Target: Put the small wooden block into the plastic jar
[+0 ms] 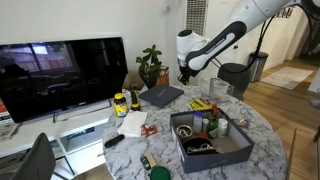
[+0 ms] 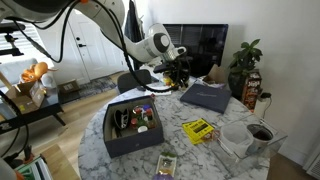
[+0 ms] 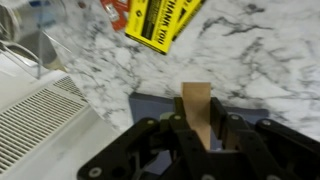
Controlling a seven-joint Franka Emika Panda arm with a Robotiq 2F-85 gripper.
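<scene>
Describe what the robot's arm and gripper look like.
The arm is white, with rounded tubular links and dark bands at the joints. Black cables loop beside it in an exterior view. The gripper is black, with angular linkage fingers. No markings are legible.

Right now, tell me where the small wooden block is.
In the wrist view the small wooden block is gripped in the claw, above the marble table, with the yellow card lying just beyond it.
</scene>
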